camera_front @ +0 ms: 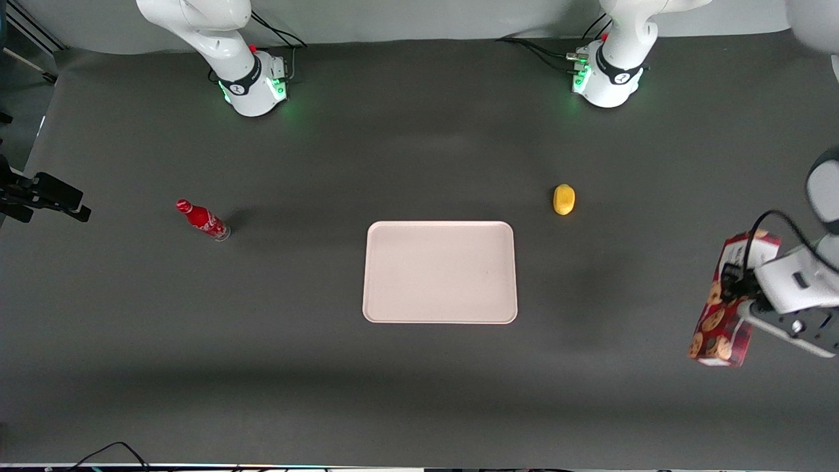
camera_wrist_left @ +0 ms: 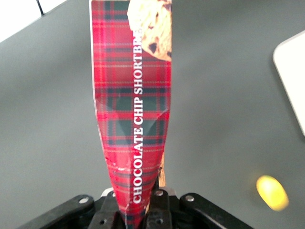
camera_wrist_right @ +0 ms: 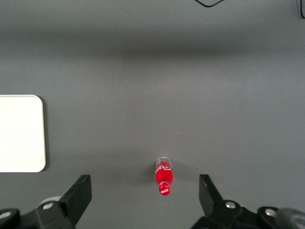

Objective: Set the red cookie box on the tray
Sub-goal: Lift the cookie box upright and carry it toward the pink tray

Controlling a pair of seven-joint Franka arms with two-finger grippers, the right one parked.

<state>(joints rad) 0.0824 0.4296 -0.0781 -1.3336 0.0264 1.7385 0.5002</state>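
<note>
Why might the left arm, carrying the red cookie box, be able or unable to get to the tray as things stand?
Probably able: the gripper holds the red cookie box toward the working arm's end, with only bare table between it and the tray; the yellow object lies off that path.

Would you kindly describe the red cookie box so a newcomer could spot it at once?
Start at the pale pink tray mid-table, then look toward the working arm's end. There the claw is shut on the red cookie box, a long plaid carton printed with cookies, unlike the small yellow object.

Red bottle (camera_front: 202, 220) upright (parked arm's end); yellow lemon-like object (camera_front: 564, 199) on table (camera_front: 131, 367).
</note>
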